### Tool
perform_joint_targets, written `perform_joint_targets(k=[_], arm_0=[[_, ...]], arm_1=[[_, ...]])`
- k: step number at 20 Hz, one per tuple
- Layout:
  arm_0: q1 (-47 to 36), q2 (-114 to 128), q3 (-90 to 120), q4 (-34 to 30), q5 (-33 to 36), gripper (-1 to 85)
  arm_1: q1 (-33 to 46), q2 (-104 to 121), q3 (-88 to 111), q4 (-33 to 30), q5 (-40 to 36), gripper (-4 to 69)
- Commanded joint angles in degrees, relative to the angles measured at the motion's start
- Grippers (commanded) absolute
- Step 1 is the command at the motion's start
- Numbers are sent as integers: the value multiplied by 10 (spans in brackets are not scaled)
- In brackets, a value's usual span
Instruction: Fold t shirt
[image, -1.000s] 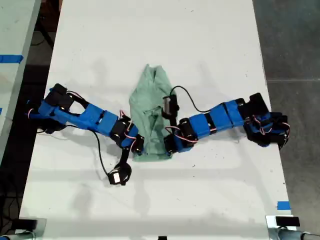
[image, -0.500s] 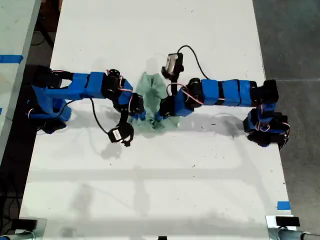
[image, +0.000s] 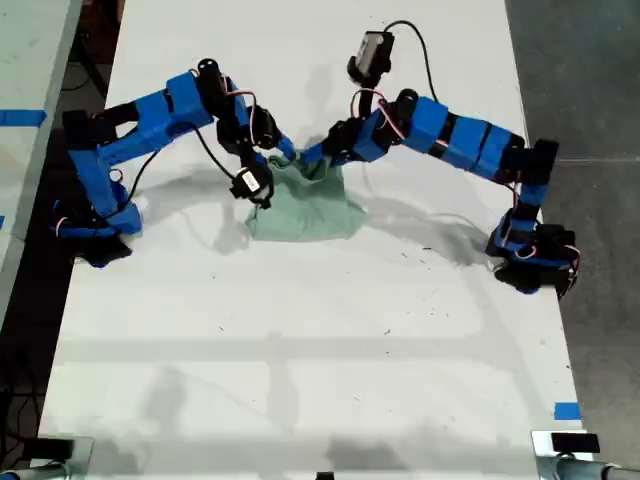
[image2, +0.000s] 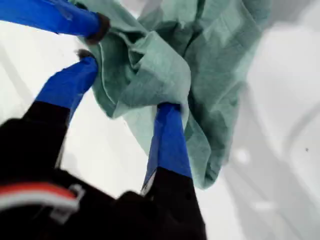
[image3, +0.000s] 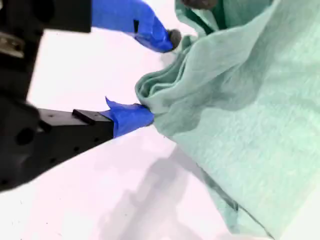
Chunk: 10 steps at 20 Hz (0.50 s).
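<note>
My first gripper (image2: 127, 85) has its blue-taped jaws apart with a bunched fold of the pale mint-green, wrinkled cloth t shirt (image: 305, 200) caught around them, though I cannot tell whether they truly pinch it. My second gripper (image3: 150, 75) is closed on a thick gathered edge of the same garment, the cloth spreading away from its fingertips. The two grippers meet close together above the shirt, which hangs from them and drapes down onto the white table (image: 300, 350) just below.
</note>
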Motion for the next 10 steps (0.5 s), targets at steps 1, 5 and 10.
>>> perform_joint_targets(k=[1, 5, 10], arm_0=[[-46, 98, -19, 8, 20, 212], [-89, 245, -15, 9, 40, 0], [-27, 510, 183, 2, 42, 0]], arm_1=[[43, 111, -33, 42, -21, 302], [91, 240, 4, 108, -39, 269], [32, 489, 265, 142, -17, -5]])
